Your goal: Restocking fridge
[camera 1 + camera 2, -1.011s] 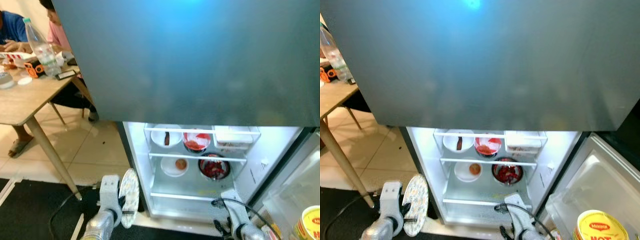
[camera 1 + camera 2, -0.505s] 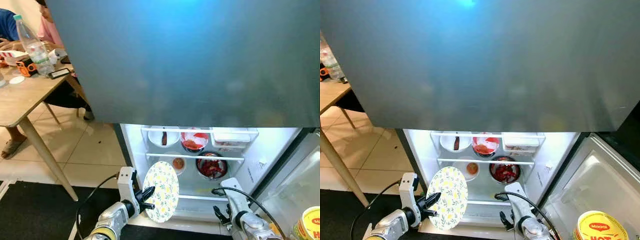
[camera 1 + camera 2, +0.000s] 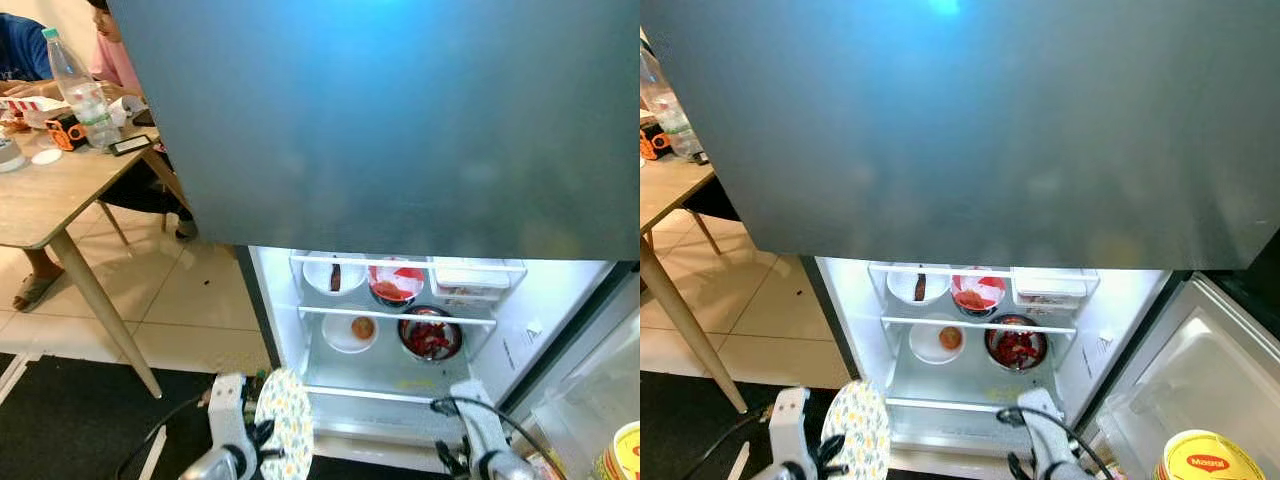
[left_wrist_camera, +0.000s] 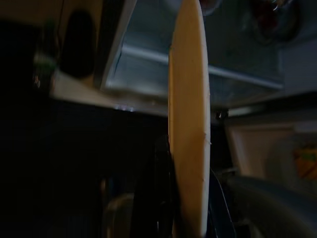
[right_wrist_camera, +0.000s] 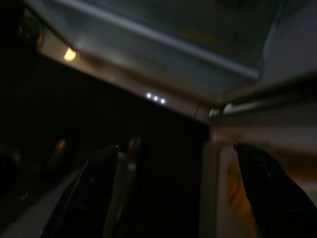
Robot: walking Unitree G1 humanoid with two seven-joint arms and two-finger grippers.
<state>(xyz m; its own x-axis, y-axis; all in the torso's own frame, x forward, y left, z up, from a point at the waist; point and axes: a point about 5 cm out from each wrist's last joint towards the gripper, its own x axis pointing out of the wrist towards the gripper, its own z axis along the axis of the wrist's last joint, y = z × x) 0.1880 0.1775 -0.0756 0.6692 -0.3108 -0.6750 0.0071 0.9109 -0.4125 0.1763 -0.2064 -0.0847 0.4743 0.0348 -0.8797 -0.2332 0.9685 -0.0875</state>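
below the lit fridge (image 3: 520,330) at lower centre, a floral plate (image 3: 285,438) is held edge-on by the left gripper (image 3: 262,440), right gripper (image 5: 173,173) spread empty; it could clip the shelf (image 3: 395,318).

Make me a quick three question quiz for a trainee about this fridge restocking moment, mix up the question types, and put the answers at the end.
1. True or false: the left gripper is shut on the floral plate.
2. On the fridge's middle shelf, what sits beside the white plate with an orange piece of food?
A. a water bottle
B. a dark bowl of red food
C. a yellow tub
3. Fill in: the right gripper hangs low before the fridge with its fingers ____.

Key
1. True
2. B
3. open
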